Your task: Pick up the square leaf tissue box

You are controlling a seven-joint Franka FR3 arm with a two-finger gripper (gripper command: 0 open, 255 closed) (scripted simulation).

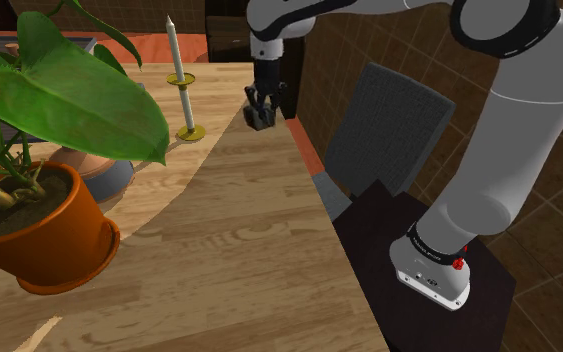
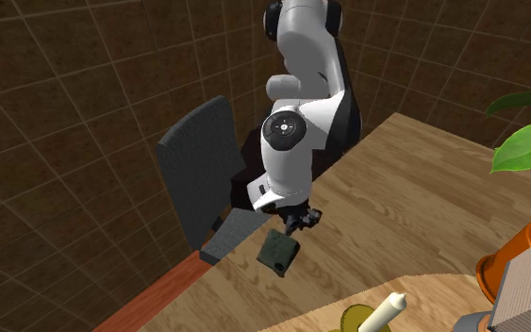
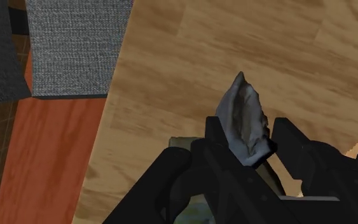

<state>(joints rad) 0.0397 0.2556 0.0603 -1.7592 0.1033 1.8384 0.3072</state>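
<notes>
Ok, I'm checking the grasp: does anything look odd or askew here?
Yes. The hand is shut on the tissue sticking out, not on the box itself, which hangs tilted beneath it near the table edge.

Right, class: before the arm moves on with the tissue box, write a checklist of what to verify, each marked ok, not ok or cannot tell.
1. Gripper shut on the tissue box: ok, its fingers clasp the grey tissue sticking out of it.
2. Box level: not ok, it hangs tilted under the gripper.
3. Box off the table: cannot tell.
4. Candle apart from the gripper: ok.
5. Potted plant apart from the gripper: ok.
</notes>
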